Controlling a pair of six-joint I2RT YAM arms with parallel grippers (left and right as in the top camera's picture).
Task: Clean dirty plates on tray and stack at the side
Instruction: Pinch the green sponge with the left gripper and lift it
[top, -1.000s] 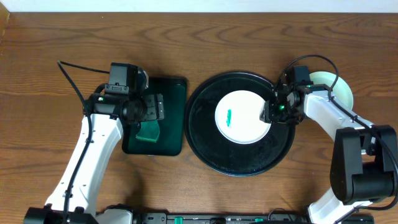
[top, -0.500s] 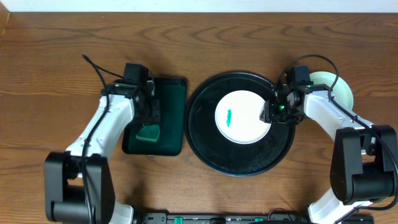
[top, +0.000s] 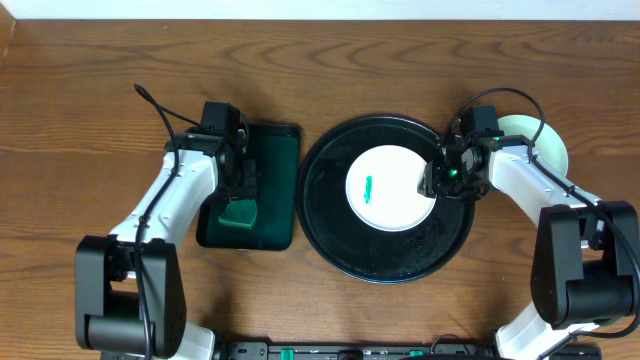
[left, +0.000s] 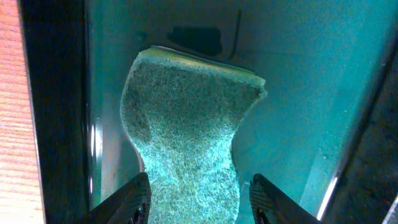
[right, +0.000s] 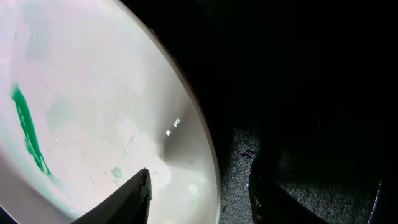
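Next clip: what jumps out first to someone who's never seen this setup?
A white plate with a green smear sits in the middle of the big black tray, the right hand open astride its right rim. To the left, the left hand hovers half open over a green sponge in a dark green tray.

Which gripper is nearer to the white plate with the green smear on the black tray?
Right. The right gripper is at the right rim of the plate. The left gripper is far left of it, above the green sponge in the rectangular tray.
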